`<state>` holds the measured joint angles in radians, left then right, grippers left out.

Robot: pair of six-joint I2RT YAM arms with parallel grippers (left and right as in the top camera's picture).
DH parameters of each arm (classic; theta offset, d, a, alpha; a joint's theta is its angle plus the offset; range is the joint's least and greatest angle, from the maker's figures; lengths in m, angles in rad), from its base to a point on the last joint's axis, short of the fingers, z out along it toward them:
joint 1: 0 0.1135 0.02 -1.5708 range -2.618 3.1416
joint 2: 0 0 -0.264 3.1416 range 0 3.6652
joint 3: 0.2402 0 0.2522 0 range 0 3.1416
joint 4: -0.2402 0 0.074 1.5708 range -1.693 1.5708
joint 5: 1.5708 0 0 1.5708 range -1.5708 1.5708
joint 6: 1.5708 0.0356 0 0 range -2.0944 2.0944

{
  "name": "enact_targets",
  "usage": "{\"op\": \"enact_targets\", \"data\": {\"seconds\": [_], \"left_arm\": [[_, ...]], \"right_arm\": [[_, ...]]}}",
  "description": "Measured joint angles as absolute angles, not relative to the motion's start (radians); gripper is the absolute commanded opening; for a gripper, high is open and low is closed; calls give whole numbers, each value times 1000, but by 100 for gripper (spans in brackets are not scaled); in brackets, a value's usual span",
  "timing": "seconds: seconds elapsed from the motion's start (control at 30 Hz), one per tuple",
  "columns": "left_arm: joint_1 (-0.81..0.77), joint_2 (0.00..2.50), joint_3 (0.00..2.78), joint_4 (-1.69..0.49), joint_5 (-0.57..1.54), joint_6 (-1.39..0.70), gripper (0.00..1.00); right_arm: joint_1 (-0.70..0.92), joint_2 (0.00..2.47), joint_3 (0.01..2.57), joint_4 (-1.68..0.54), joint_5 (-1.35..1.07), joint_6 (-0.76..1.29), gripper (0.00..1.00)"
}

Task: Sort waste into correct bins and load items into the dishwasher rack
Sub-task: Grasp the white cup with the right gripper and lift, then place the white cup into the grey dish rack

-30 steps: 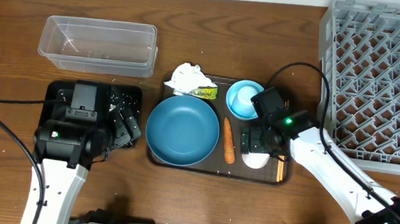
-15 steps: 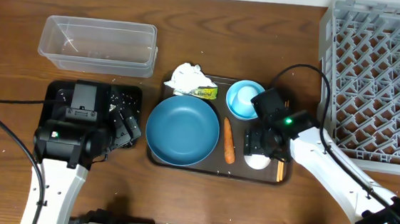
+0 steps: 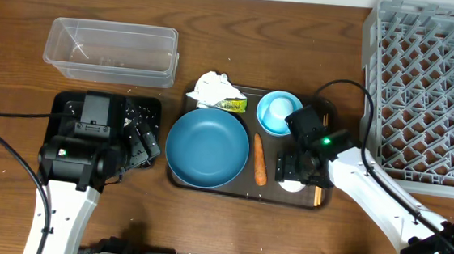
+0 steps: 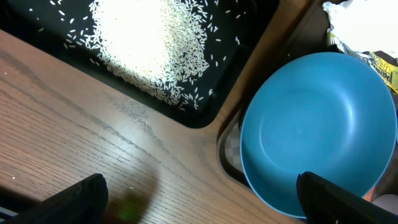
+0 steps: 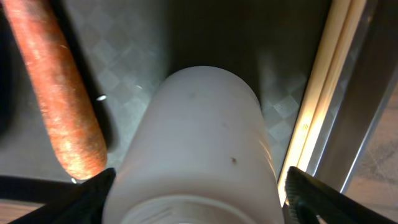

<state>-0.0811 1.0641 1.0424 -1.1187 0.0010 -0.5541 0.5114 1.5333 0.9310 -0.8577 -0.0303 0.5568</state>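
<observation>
Right hand (image 5: 200, 198) straddles the white cup (image 5: 202, 137), can't tell if it's squeezing yet, so clamp square, clear of the chopsticks (image 5: 324, 93) at 3 o'clock.

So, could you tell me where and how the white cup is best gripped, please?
I'd take the white cup across its rounded body, coming down from above: it stands on end between the carrot and the chopsticks, with room on both flanks.
</observation>
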Motion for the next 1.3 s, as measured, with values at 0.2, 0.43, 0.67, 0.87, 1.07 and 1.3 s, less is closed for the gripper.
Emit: {"op": "enact_targets", "data": {"seconds": [0.2, 0.43, 0.67, 0.87, 1.07, 1.3], "left_arm": [[-81, 1065, 1042, -1119, 1, -554, 100], [-81, 1065, 1042, -1119, 1, -554, 100], [-81, 1064, 1042, -1119, 1, -554, 99], [-81, 1064, 1042, -1119, 1, -554, 100], [-81, 1064, 1042, -1119, 1, -554, 99], [-81, 1064, 1042, -1119, 1, -554, 100]], "right_arm": [[511, 1533, 929, -854, -26, 568, 63], [511, 1524, 951, -902, -7, 567, 59], [489, 1413, 1106, -1035, 65, 541, 61], [347, 1308, 1241, -1076, 179, 501, 65], [72, 1277, 1312, -966, 210, 402, 66], [-292, 1311, 1315, -780, 122, 309, 68]]}}
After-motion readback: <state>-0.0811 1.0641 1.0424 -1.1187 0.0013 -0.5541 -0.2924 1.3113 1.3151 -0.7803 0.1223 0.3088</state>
